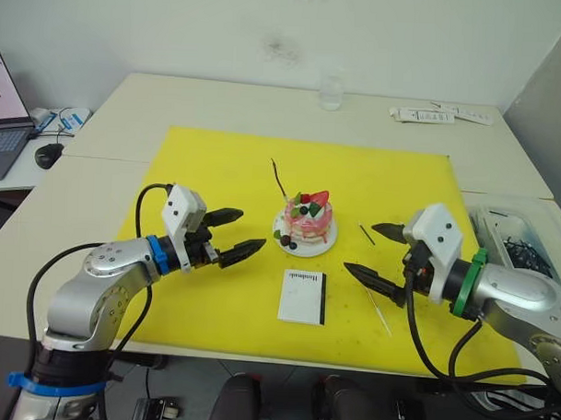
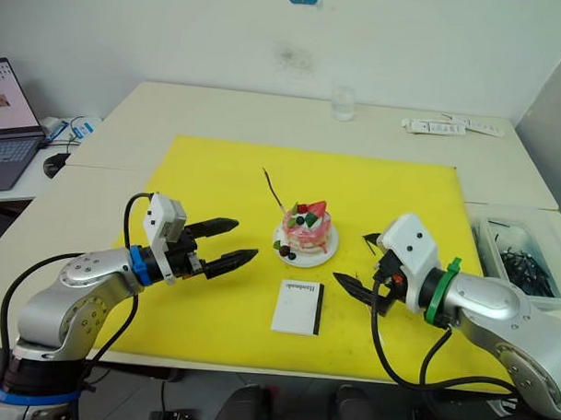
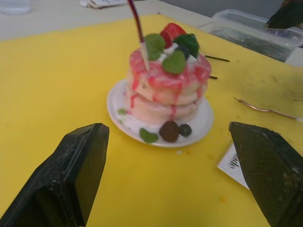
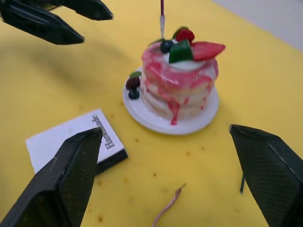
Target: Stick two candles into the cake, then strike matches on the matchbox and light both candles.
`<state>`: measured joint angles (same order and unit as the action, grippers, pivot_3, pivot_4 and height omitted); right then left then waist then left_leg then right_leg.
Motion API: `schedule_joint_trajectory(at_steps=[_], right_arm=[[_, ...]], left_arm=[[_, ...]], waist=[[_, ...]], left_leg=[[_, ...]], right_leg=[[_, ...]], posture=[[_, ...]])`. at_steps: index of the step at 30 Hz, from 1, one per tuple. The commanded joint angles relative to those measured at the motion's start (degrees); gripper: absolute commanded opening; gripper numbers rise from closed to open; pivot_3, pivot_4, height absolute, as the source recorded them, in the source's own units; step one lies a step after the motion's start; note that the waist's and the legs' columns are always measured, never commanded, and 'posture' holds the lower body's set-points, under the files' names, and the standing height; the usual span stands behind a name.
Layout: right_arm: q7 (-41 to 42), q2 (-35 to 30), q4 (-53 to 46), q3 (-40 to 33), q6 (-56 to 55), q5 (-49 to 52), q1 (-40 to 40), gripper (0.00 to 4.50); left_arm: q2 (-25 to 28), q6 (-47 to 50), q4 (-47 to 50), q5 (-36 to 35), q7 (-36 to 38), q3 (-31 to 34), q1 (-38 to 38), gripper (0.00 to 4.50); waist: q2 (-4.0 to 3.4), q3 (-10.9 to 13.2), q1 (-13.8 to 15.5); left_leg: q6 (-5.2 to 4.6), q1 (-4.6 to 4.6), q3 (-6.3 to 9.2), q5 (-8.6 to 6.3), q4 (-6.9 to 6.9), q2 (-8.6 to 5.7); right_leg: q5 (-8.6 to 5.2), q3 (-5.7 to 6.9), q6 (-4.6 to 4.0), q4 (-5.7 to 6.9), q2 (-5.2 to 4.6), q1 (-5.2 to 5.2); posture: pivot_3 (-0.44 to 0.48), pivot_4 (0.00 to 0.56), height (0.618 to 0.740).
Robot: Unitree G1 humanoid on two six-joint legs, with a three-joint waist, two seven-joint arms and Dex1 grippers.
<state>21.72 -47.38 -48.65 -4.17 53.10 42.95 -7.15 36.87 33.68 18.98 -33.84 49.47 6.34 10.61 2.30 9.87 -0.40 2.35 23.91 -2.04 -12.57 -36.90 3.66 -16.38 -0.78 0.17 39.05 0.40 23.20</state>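
One candle was seen planted in the cake, the second candle left lying right of the matchbox, nothing lit, and the left tool and right tool held wide open, empty.

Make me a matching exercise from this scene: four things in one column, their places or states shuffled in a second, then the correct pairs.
Things:
1. cake
2. standing candle
3. matchbox
4. lying candle

Places or states:
A. flat on the yellow mat, under the right claw
B. on a small white plate
C. stuck upright in the cake's top
D. flat on the mat, nearer the robot than the plate

Pairs: 1-B, 2-C, 3-D, 4-A
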Motion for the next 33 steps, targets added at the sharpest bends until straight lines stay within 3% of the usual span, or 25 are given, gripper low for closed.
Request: schedule_joint_trajectory(at_steps=[1,9,16,30,33], right_arm=[[0.12,-0.29,-3.85,-0.99,-3.07,-3.71,5.11,4.5],[-3.25,2.79,-1.93,4.63,-10.36,-17.17,16.63,4.5],[-5.35,7.48,2.47,9.07,-14.65,-25.68,20.35,4.5],[-4.31,12.57,-0.06,6.83,-12.93,-25.82,28.75,4.5],[-4.22,13.85,-0.66,6.51,-11.18,-24.71,29.07,3.57]], left_arm=[[-0.74,-0.01,3.83,-1.18,-0.62,-0.33,-1.35,4.48],[-0.84,1.17,6.84,-2.65,0.82,-3.23,-2.27,4.48],[1.43,5.81,10.42,-7.35,3.92,-5.06,-1.55,4.48],[0.8,7.92,11.62,-9.11,3.24,-6.68,0.09,4.48],[1.03,7.64,11.54,-9.04,3.69,-6.86,-0.11,4.5]], waist=[[0.0,0.0,0.04],[0.01,-0.02,0.08],[-0.01,-0.04,0.03],[-0.04,-0.09,0.15],[-0.04,-0.1,0.16]], left_leg=[[0.0,-0.01,0.0,0.0,0.0,0.0],[-0.01,-0.05,-0.01,0.01,-0.07,-0.02],[-0.01,-0.04,-0.02,0.01,-0.06,-0.02],[-0.01,-0.06,0.0,0.01,-0.06,-0.03],[-0.01,-0.06,0.0,0.01,-0.06,-0.02]], right_leg=[[0.0,0.0,0.0,0.0,-0.02,0.0],[0.11,-0.03,-0.04,0.02,0.02,-0.01],[0.11,-0.04,-0.04,0.02,0.09,0.01],[0.1,-0.04,-0.05,0.02,0.2,-0.01],[0.1,-0.05,-0.05,0.02,0.22,-0.01]], posture=[[0.0,0.15,0.74],[0.0,0.15,0.74],[0.0,0.15,0.74],[0.0,0.15,0.74],[0.0,0.15,0.74]])
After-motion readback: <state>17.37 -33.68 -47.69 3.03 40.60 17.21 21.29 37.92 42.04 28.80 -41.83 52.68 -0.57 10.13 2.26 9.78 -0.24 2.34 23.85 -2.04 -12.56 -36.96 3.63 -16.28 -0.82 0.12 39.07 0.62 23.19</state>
